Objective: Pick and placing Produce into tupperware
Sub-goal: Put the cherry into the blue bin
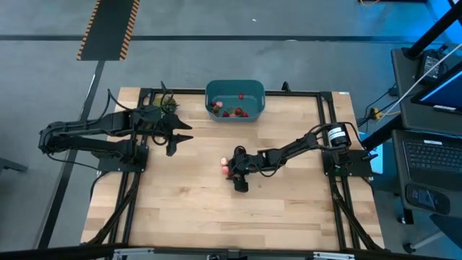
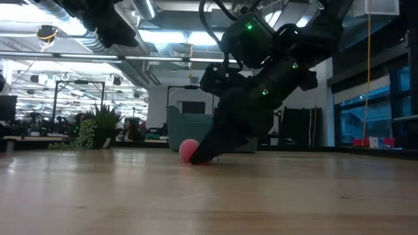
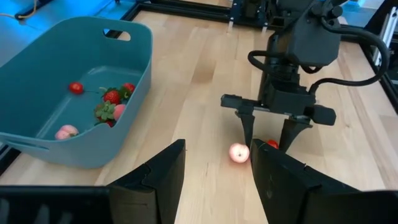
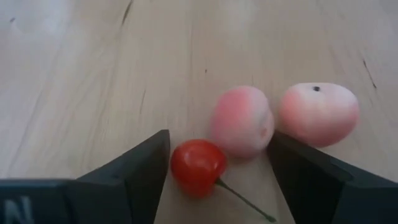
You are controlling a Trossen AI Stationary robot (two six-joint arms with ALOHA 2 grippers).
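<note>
**Right end effector down over three loose pieces**

The right end effector (image 4: pixel 217 171) is lowered to the wooden surface (image 1: pixel 188 209) near its middle, fingers spread open around loose produce — nothing gripped. Between the fingers lie a small red cherry (image 4: pixel 198 165) with a thin stem and a pinkish peach (image 4: pixel 241 121); a second pink piece (image 4: pixel 318 114) sits just outside one finger, beside the peach. That makes three pieces on the surface here.

The teal tub (image 1: pixel 234 89) stands at the far edge, well apart from them. Inside it the left wrist view shows about five pieces: a red cherry (image 3: pixel 76 88), two strawberries (image 3: pixel 112 96) with green tops, and two pinkish ones (image 3: pixel 66 132).

The left end effector (image 3: pixel 214 177) hovers above the surface left of the tub — partly open, holding nothing. One green leafy bunch (image 1: pixel 167 105) lies by the left arm.
</note>
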